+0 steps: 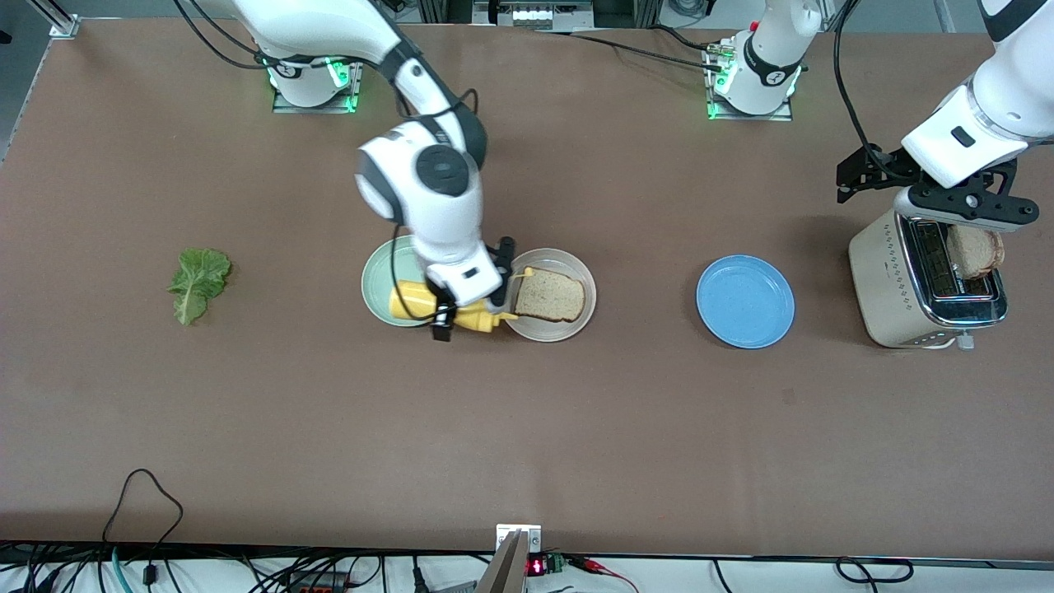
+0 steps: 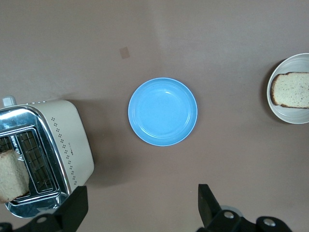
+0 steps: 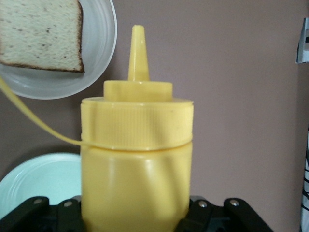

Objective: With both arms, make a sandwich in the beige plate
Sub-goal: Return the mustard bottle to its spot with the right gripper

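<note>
The beige plate (image 1: 568, 331) holds one bread slice (image 1: 550, 296); both also show in the left wrist view, plate (image 2: 294, 115) and slice (image 2: 292, 89). My right gripper (image 1: 461, 306) is shut on a yellow squeeze bottle (image 1: 409, 301), tipped sideways over the gap between the mint-green plate (image 1: 380, 276) and the beige plate, nozzle toward the bread. The right wrist view shows the bottle (image 3: 137, 159) in the gripper (image 3: 137, 215). A second bread slice (image 1: 976, 251) stands in the toaster (image 1: 893, 288). My left gripper (image 1: 967, 210) is open and empty above the toaster. The lettuce leaf (image 1: 198, 282) lies toward the right arm's end of the table.
A blue plate (image 1: 745, 301) lies between the beige plate and the toaster, and is centred in the left wrist view (image 2: 162, 111). The toaster stands at the left arm's end of the table. Cables run along the table's near edge.
</note>
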You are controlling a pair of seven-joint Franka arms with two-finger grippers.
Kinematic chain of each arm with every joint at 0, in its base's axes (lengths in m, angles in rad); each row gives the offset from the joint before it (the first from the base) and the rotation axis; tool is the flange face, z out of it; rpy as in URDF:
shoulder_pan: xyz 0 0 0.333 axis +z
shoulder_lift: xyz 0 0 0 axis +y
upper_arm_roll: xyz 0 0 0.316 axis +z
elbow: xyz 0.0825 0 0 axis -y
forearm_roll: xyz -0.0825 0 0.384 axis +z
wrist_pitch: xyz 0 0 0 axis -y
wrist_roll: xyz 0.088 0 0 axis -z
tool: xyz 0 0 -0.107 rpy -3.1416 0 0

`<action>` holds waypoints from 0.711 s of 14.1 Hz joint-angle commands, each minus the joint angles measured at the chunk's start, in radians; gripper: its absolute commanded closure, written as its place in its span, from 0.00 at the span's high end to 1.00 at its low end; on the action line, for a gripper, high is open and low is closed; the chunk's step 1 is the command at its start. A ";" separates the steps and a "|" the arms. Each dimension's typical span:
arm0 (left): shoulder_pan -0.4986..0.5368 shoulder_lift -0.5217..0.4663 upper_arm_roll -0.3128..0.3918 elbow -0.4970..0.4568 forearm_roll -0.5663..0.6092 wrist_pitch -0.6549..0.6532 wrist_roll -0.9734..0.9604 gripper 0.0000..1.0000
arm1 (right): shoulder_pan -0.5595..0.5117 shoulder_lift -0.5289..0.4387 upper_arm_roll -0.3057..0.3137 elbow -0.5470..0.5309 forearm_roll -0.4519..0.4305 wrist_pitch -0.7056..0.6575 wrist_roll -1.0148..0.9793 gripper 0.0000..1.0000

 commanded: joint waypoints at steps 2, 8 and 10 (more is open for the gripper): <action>-0.002 -0.006 -0.002 0.003 0.020 -0.009 0.018 1.00 | -0.174 -0.102 0.021 -0.031 0.304 -0.077 -0.341 0.34; -0.002 -0.006 -0.002 0.005 0.020 -0.019 0.018 1.00 | -0.465 -0.168 0.018 -0.195 0.878 -0.172 -0.870 0.34; -0.002 -0.008 -0.002 0.005 0.020 -0.020 0.018 1.00 | -0.557 -0.162 0.016 -0.267 1.024 -0.226 -1.025 0.34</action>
